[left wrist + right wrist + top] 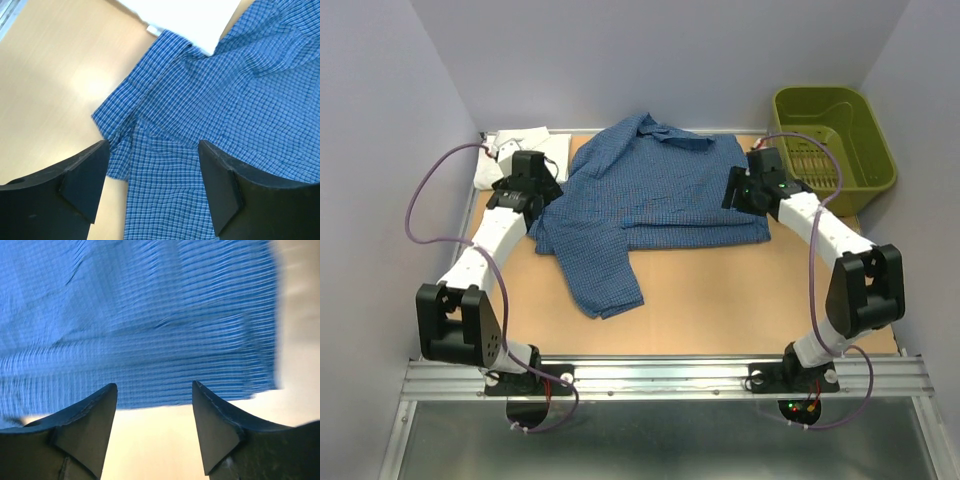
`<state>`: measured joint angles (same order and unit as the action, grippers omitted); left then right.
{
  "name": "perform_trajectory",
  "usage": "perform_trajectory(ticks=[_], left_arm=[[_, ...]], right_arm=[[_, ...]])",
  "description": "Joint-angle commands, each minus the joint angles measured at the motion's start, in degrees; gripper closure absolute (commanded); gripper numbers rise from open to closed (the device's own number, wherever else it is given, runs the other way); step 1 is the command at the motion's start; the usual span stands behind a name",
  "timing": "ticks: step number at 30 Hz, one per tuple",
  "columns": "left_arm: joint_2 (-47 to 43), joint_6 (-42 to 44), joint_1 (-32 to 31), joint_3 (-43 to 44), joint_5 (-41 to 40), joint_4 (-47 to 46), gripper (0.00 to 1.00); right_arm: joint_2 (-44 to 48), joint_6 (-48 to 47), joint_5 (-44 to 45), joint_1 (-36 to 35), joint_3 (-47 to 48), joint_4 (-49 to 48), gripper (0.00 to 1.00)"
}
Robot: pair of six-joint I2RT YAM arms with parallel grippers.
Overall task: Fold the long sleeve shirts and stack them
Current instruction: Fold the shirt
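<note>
**Inspector:** Where did the dark blue checked shirt [655,190] lie?

**Recorder:** It was spread across the far half of the table [720,300] with its collar [655,128] toward the left. One sleeve [608,280] trailed toward the near edge, left of centre. The body was partly folded over itself, and its side edge ran straight across the middle.

**Inspector:** And the white shirt [535,150]?

**Recorder:** It sat in the far left corner and touched the blue shirt's left edge. The overhead view did not show which of the two lay on top.

**Inspector:** State of the left gripper [152,145]?

**Recorder:** The jaws stood wide apart above the blue cloth at the shirt's left side. Nothing was pinched between them.

**Inspector:** The right gripper [153,386]?

**Recorder:** It was likewise parted and held nothing. It was positioned over the side edge at the shirt's right end, with bare table visible below the fingers [87,425]. That view was blurred.

**Inspector:** Anything else noted?

**Recorder:** An olive-green basket [835,135] stood off the far right corner, apart from both shirts.
</note>
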<state>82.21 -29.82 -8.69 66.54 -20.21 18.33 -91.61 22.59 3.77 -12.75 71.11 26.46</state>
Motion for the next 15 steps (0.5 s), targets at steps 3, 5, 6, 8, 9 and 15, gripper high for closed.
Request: perform_trajectory(ticks=[3,5,6,8,9,15], left_arm=[[0.13,1.26,2.62,-6.51,-0.8,-2.77,0.22],[1.88,1.43,3.85,-6.25,0.07,-3.99,0.25],[2.59,1.52,4.12,-5.99,0.51,-4.35,0.25],[4.78,1.7,4.99,-4.67,1.92,-5.14,0.26],[5.58,1.61,5.26,-4.15,2.53,-5.4,0.26],[12.44,1.0,5.96,-2.12,4.21,-5.32,0.29]], right_arm=[[-2.69,0.61,-3.33,-6.49,-4.4,-5.97,0.38],[-4.35,0.79,-3.24,-7.11,-4.84,-7.72,0.4],[-4.97,1.05,-3.24,-7.54,-4.84,-8.09,0.4],[-6.55,1.58,-3.33,-7.72,-4.67,-8.61,0.41],[-6.91,1.75,-3.42,-7.81,-4.67,-8.7,0.41],[-9.11,2.11,-1.05,-7.9,-6.24,-8.97,0.41]])
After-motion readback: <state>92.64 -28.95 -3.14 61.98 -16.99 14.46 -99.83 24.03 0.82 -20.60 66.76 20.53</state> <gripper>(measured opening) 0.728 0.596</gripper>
